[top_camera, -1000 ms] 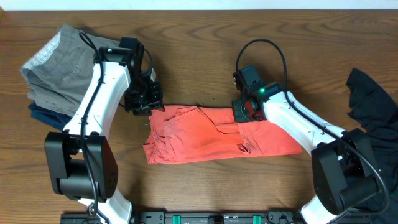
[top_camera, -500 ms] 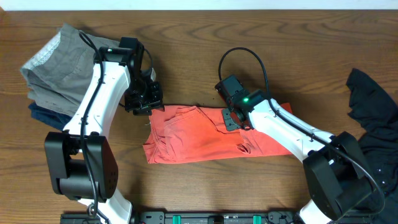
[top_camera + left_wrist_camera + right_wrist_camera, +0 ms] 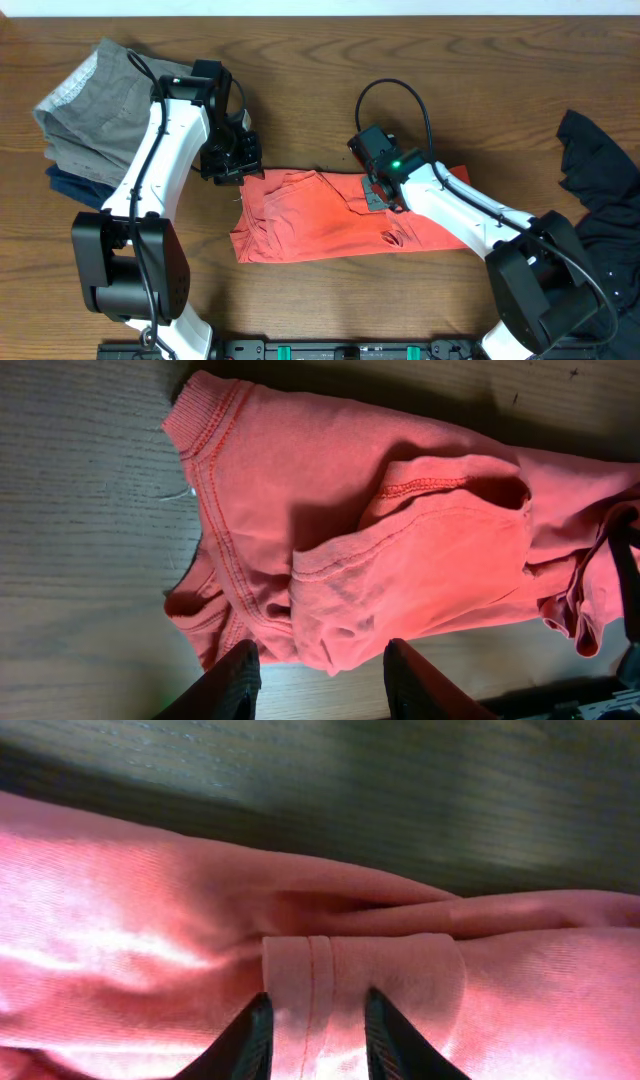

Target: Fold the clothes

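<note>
Item: coral-red cotton T-shirt, a crumpled band on the brown wooden table, long axis left–right, between both arms.
Left gripper: jaws part open, nothing clamped, at the shirt's left end.
Right gripper: narrow gap astride a stitched cuff on the mid far edge; whether it has hold cannot be told.
Only the right wrist view shows the cuff clearly.

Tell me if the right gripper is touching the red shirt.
Touching. In the right wrist view, the right gripper straddles a hemmed fold of the red shirt, with cloth between its jaws.
</note>
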`<action>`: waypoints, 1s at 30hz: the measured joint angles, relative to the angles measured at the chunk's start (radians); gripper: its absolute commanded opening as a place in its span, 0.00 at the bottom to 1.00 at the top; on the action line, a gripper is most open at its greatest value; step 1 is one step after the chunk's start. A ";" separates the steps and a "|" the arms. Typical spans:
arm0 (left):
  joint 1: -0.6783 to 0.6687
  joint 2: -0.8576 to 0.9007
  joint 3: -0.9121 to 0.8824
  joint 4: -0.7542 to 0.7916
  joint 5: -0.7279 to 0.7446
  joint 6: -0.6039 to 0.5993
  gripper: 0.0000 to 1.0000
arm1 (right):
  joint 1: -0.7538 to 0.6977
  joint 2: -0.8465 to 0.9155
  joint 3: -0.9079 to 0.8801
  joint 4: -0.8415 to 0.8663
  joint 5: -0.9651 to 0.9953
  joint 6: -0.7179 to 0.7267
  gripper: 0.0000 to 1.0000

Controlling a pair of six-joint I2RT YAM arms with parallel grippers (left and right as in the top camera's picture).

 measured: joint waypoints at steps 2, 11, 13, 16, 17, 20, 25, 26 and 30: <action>0.000 0.000 0.000 -0.001 0.000 0.000 0.42 | 0.000 0.000 -0.011 0.005 0.002 -0.001 0.21; 0.000 0.000 0.000 -0.001 0.000 0.000 0.42 | 0.000 0.000 -0.018 0.053 0.009 0.003 0.01; 0.000 0.000 0.000 -0.001 0.000 0.000 0.42 | 0.000 0.000 -0.014 0.056 0.009 0.003 0.01; 0.000 0.000 0.000 -0.001 0.000 0.000 0.42 | 0.000 0.000 0.006 0.057 0.010 0.003 0.01; 0.000 0.000 0.000 -0.001 0.000 0.000 0.42 | 0.000 0.000 0.014 0.058 0.010 0.003 0.01; 0.000 0.000 0.000 -0.001 0.000 0.000 0.42 | 0.000 0.000 0.037 0.062 0.009 0.003 0.06; 0.000 0.000 0.000 -0.001 0.000 0.000 0.43 | 0.000 0.000 0.042 0.048 -0.010 0.011 0.56; 0.000 0.000 0.000 -0.001 0.000 0.000 0.43 | 0.000 0.000 0.042 0.041 -0.014 0.009 0.57; 0.000 0.000 0.000 -0.008 0.000 0.002 0.49 | 0.000 -0.004 0.042 -0.016 -0.029 0.003 0.59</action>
